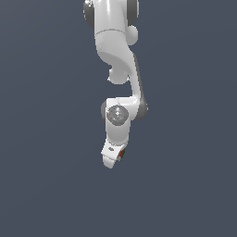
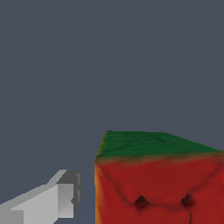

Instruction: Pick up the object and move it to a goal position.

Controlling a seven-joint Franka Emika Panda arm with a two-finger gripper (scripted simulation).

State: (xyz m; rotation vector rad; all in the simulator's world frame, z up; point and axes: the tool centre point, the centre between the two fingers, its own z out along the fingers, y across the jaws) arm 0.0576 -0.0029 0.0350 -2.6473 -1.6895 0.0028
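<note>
Arm [image 1: 118, 69]: I am seeing it hanging down the middle of the exterior view, white against plain grey.
Gripper [image 1: 115, 157]: I am seeing it pointing down, beside the cube.
Cube [image 1: 122, 154]: it is sitting at the fingertips as a red-green speck; in the wrist view [image 2: 159, 177] it is showing a green face above a red face with dark spots.
Finger [image 2: 48, 199]: one grey finger is showing just beside the cube.

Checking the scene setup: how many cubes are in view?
1: a small red-and-green cube at the tool, beside one grey finger. Others could be hidden behind the white arm.
</note>
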